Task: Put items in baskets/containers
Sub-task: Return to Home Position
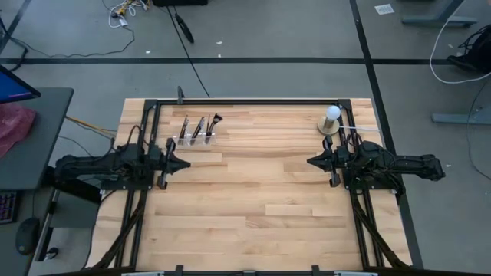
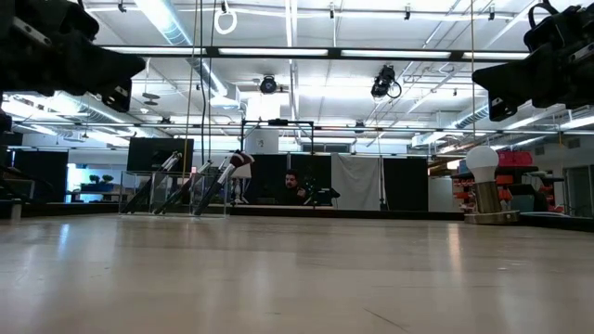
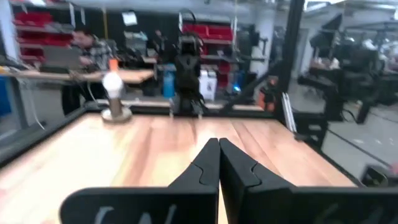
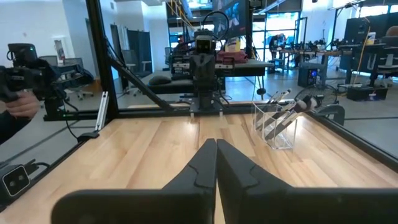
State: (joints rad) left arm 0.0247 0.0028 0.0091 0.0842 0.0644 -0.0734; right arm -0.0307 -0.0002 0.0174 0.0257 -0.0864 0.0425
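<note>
A clear plastic holder (image 1: 198,136) stands on the wooden table toward its far left. Several dark-handled brushes (image 1: 201,126) sit slanted in it, lower ends inside and tips leaning over its rim. The right wrist view shows the holder (image 4: 277,124) and brushes (image 4: 292,107) too, and the low view shows the brushes (image 2: 200,186). My left gripper (image 1: 186,162) hovers level just near of the holder, shut and empty, as its own view (image 3: 218,149) confirms. My right gripper (image 1: 311,161) faces it from the table's right side, also shut and empty (image 4: 216,149).
A white bulb-shaped object on a round base (image 1: 331,119) stands at the table's far right, beside the right arm. A dark metal frame (image 1: 253,100) runs along the far edge and both sides. Bare wood (image 1: 245,207) lies between and near of the two grippers.
</note>
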